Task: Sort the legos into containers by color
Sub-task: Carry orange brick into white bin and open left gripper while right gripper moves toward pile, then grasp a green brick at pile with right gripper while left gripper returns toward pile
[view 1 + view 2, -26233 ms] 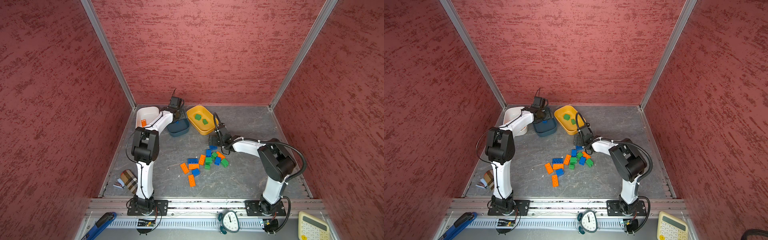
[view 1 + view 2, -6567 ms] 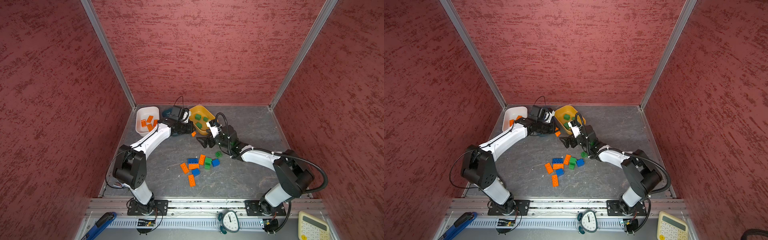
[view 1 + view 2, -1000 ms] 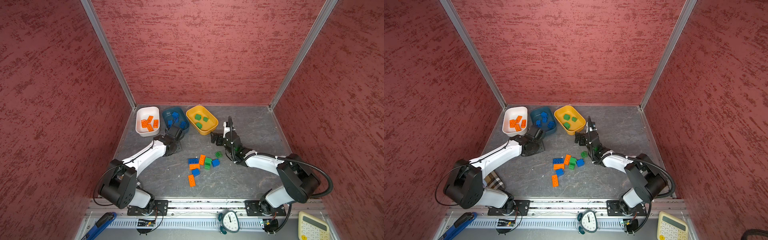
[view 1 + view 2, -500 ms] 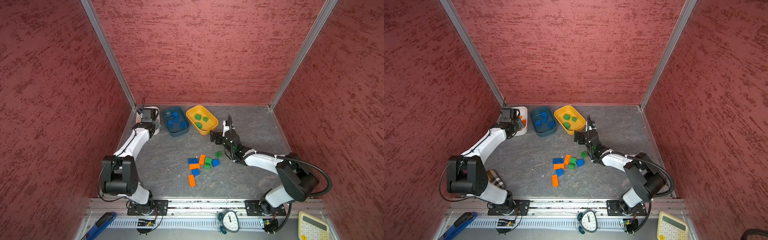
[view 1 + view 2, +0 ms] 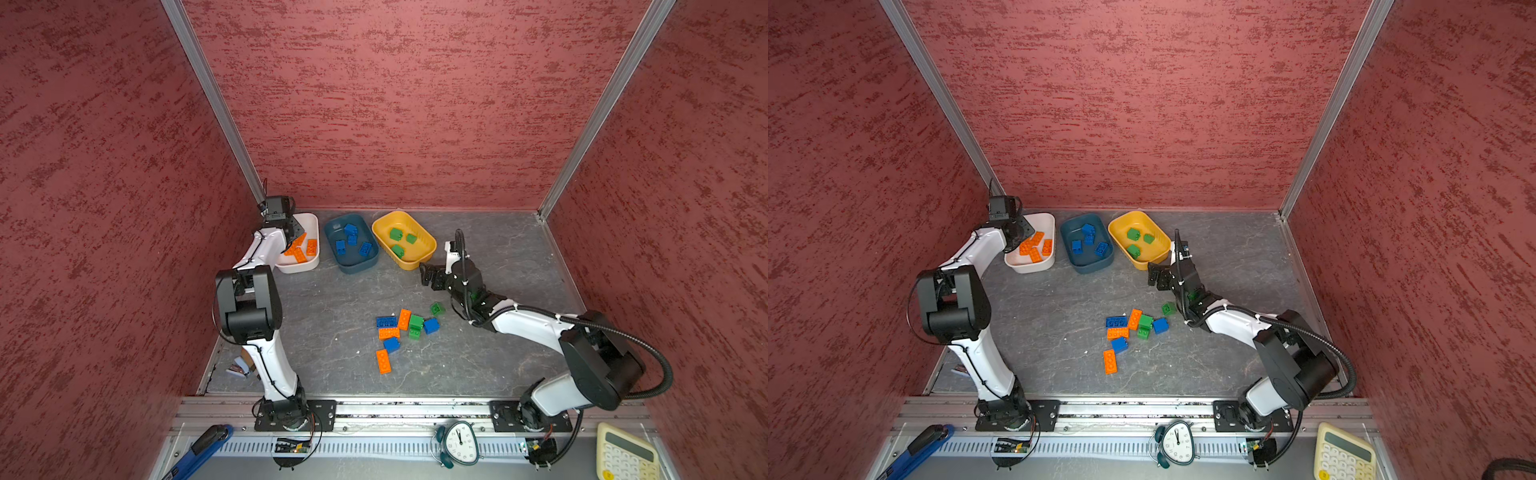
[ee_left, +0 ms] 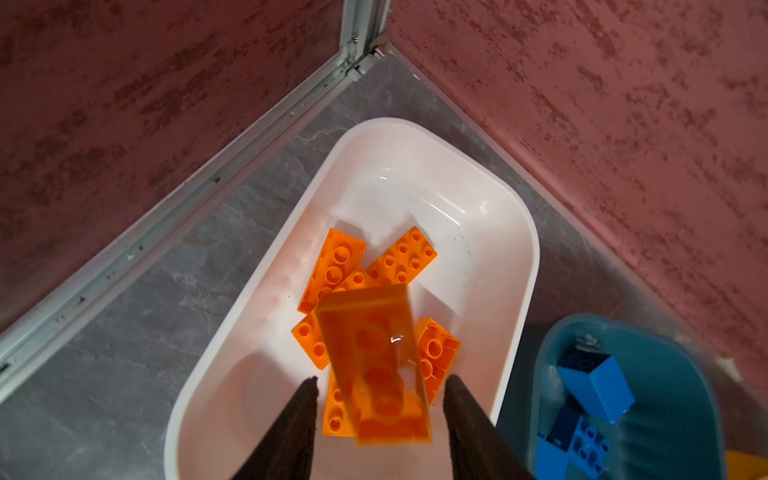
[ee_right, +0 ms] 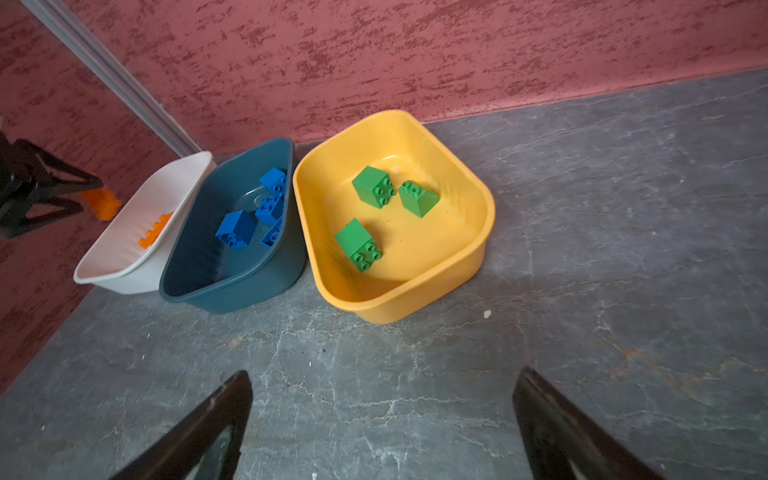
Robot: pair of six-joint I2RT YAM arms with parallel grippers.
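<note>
My left gripper (image 6: 382, 377) hangs over the white tub (image 6: 415, 124), jaws open. A blurred orange oblong brick (image 6: 374, 361) sits loose between them with a gap on each side, above several orange legos in the tub. In both top views the left gripper (image 5: 297, 239) (image 5: 1017, 239) is at the tub's left rim. My right gripper (image 7: 384, 374) (image 5: 428, 274) is open and empty over bare table, just in front of the yellow tub (image 7: 415, 307), which holds three green legos. The dark teal tub (image 5: 353, 266) holds blue legos. A pile of mixed legos (image 5: 399, 328) lies mid-table.
A lone green brick (image 5: 436, 308) lies beside my right forearm. Red walls close in on three sides; the tubs stand along the back wall. A checked object (image 5: 243, 365) lies at the left table edge. A clock (image 5: 459, 442), calculator (image 5: 623, 457) and blue tool (image 5: 203, 446) sit below the rail.
My left arm swung from in front of the teal tub to the white tub, and its jaws have just opened, freeing the orange brick. The right arm has risen.
</note>
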